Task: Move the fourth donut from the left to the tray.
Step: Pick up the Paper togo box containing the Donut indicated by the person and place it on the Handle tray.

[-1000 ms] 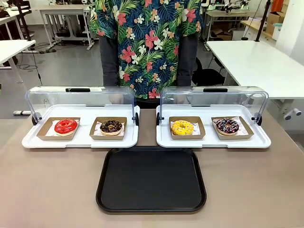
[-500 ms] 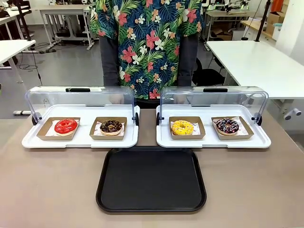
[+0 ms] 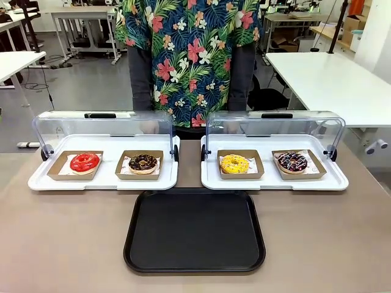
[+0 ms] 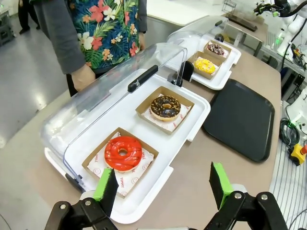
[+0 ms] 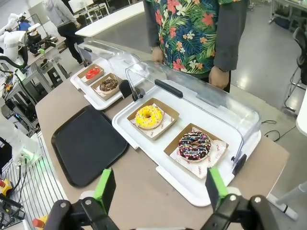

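Front view: 4th donut (image 3: 292,162), choc w/ pink & white drizzle, is sitting in its brown card holder at the right end of the right white tray (image 3: 274,184), under a raised clear lid (image 3: 275,125). Yellow donut (image 3: 234,163) is sitting just beside it, to its left. Black tray (image 3: 194,231) is lying on the bench (image 3: 61,244), nearer the robot, in front of the gap btwn the right white tray & the left white tray (image 3: 104,182), just beside their front edges. Person (image 3: 189,55) in a floral shirt is standing behind.

Left wrist view: left claw (image 4: 163,184) is hanging above the bench, fingers wide apart, gripping nothing. Red donut (image 4: 123,152) is lying nearest; 4th donut is sitting at the far end of the row.

Right wrist view: right claw (image 5: 158,187) is hovering, fingers spread apart, gripping nothing. 4th donut is lying just ahead in its holder, black tray off to pic left.
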Motion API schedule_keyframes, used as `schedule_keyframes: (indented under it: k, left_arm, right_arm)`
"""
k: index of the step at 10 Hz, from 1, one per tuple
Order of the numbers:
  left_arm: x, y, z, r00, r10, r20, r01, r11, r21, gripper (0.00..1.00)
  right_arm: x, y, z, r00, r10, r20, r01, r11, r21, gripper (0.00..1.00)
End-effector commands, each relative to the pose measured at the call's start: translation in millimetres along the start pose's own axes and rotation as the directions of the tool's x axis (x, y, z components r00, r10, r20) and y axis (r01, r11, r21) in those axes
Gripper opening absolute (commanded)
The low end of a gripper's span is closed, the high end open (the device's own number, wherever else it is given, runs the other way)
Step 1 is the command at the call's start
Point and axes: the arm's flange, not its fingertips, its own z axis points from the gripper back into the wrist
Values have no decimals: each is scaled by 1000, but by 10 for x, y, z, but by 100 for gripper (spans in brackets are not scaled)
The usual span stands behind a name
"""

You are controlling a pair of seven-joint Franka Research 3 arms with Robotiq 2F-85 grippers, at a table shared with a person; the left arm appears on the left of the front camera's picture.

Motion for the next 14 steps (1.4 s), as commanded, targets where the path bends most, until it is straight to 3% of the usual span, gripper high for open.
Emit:
schedule_keyframes:
  k: [1, 14]
  left_arm:
    - [14, -3, -3, 1000, 4, 26, -4, 1000, -5, 100]
    - [14, -3, -3, 1000, 4, 26, -4, 1000, -5, 100]
  right_arm:
    - [22, -29, -3, 999, 26, 21, -26, 1000, 6, 100]
    - [22, -29, -3, 999, 26, 21, -26, 1000, 6, 100]
